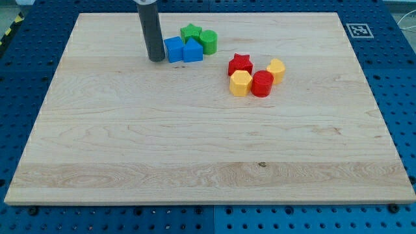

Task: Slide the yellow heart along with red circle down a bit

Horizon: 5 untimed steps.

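Single raised view, angled down over whole wooden board [195,162]

My tip [156,60] ends a straight, smooth, dark grey cylindrical rod. Above it sits a wider cuff of lighter grey, cut off by the view's top.

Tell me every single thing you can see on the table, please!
Blue blocks: 2, blue, upper middle, side by side.
Green star: 1, green, above the blue ones.
Green cylinder: 1, green, right of the green star.
Red star: 1, red, right of centre.
Red circle: 1, red, below-right of the red star.
Yellow hexagon: 1, yellow, left of the red circle.
Yellow heart: 1, yellow, above-right of the red circle.
Wooden board: 1, light wood.
My tip: 1, dark rod, just left of the blue blocks.
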Available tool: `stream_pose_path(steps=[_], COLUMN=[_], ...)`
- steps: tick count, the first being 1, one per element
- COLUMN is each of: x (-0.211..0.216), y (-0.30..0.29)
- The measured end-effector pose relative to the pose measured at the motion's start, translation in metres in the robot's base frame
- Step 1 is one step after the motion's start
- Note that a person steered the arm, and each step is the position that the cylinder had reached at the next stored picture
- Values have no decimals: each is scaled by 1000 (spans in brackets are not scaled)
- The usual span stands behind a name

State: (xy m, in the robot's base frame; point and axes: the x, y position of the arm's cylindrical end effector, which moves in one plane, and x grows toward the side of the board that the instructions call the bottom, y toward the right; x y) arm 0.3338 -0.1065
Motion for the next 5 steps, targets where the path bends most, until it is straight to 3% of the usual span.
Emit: stream_pose_path(steps=[4,5], x=[-8,21], y=[14,14])
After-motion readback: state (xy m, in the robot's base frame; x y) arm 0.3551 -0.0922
